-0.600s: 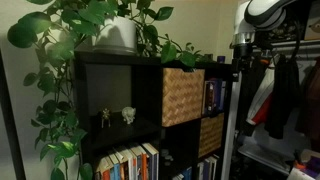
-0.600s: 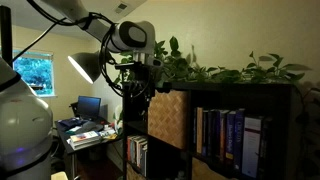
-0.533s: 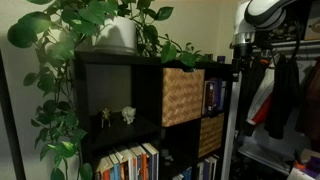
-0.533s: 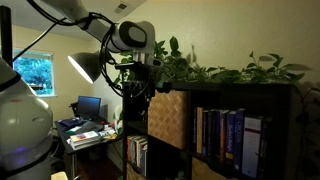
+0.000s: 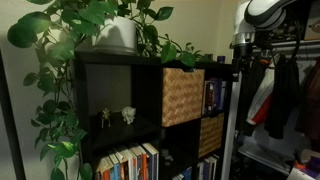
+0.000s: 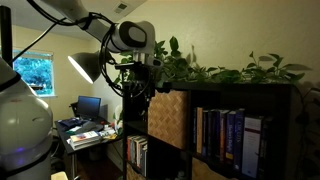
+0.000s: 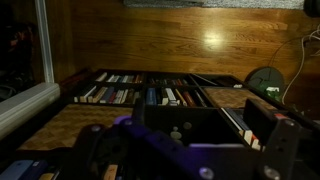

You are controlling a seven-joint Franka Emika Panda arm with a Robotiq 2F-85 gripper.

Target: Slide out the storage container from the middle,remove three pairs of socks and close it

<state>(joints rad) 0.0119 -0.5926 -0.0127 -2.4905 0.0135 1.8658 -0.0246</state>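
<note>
A black cube shelf stands against a pale wall in a dim room, with a leafy plant spread across its top. The storage container sits in a top-row cubby, between the cubby with two small figurines and one with upright books. A darker basket sits in the cubby diagonally below it. Only an exterior view shows hanging clothes beside the shelf; only the opposite one shows a window, a lamp and a cluttered tabletop with a monitor. There the robot arm hangs by the container's front corner. The dark wrist view shows wooden floor, a row of books and the claw spread wide, holding nothing.
</note>
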